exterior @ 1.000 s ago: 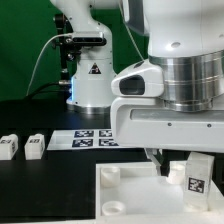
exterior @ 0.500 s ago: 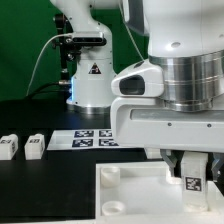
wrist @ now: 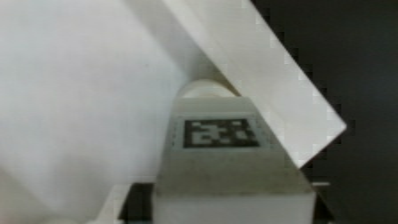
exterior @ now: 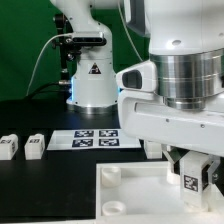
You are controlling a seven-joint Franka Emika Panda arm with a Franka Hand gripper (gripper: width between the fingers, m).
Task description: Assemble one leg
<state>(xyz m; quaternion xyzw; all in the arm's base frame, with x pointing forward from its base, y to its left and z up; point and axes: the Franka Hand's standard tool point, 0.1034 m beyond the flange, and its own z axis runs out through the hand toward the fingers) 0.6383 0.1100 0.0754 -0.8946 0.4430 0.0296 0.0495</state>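
Note:
My gripper (exterior: 190,166) is shut on a white square-section leg (exterior: 188,183) with a black-and-white tag facing the camera. It holds the leg upright over the right part of the big flat white panel (exterior: 128,196), which has round corner sockets. In the wrist view the leg (wrist: 222,160) fills the middle between my fingers, tag showing, with the panel (wrist: 80,100) behind it. The leg's lower end is hidden, so I cannot tell whether it touches the panel. Two more white legs (exterior: 8,147) (exterior: 34,146) lie on the black table at the exterior view's left.
The marker board (exterior: 95,138) lies flat on the table behind the panel. The robot's white base (exterior: 92,80) stands at the back before a green backdrop. A corner socket (exterior: 108,174) shows on the panel's near left.
The arm's housing has turned a little. The held leg has gone from tilted to upright and sits at the same height over the panel.

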